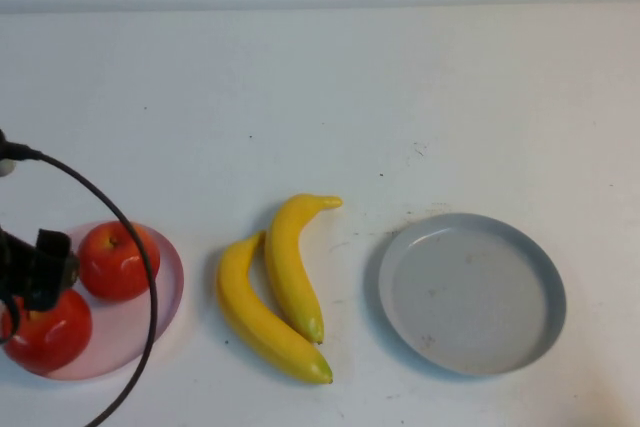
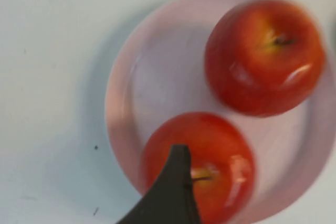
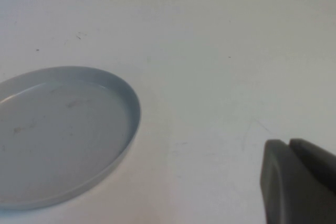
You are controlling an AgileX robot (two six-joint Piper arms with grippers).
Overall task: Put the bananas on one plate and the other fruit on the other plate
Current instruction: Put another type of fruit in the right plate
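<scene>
Two red apples lie on the pale pink plate (image 1: 168, 299) at the front left, one further back (image 1: 118, 260) and one nearer (image 1: 48, 332). My left gripper (image 1: 38, 272) hangs open just above the nearer apple (image 2: 226, 166), holding nothing. Only one dark finger (image 2: 176, 187) shows in the left wrist view, over that apple, with the other apple (image 2: 264, 56) and the pink plate (image 2: 157, 77) beyond. Two yellow bananas (image 1: 290, 267) (image 1: 262, 325) lie side by side on the table between the plates. The grey plate (image 1: 545, 292) at the right holds nothing. My right gripper (image 3: 289, 144) is shut and empty, beside the grey plate (image 3: 68, 129); the high view does not show it.
A black cable (image 1: 130, 237) loops from the left arm across the pink plate. The white table (image 1: 330, 97) runs back to a pale wall.
</scene>
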